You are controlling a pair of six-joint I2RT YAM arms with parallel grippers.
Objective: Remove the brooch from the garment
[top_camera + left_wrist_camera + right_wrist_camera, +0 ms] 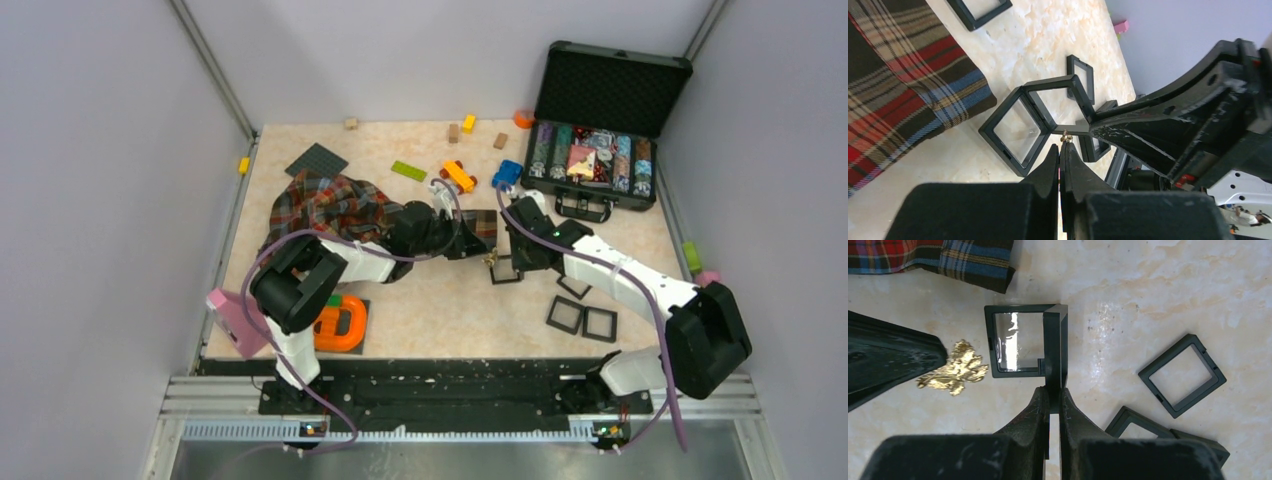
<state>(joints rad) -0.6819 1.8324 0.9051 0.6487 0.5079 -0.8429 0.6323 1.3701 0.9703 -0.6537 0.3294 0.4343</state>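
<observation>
1. Loose frames (585, 318): black, lying on the table (440, 320) nearest the bases. Well apart from the work, so no hazard judged.

2. Right gripper (1052, 396): narrow, clamped on the upright lid of an open box (1018, 342). The grip sits on a thin edge. Hazard judged: the lid twists, or the box skids, if nudged.

3. Left gripper (1062, 148): narrow, pinching the brooch (955, 372). The brooch is off the garment, above the table just beside the box. Only its margin appears caught, with most of the gold projecting past the fingertip. Hazard judged: it slips and lands outside the box, or rotates in the pinch.

4. Both grippers: close together at the box. Hazard judged: the fingers collide on any approach, knocking the box or brooch.

5. Garment (330, 205): plaid, heaped beyond the left arm, with one corner near the box. Hazard judged: a swing that way would snag the pin in cloth.
</observation>
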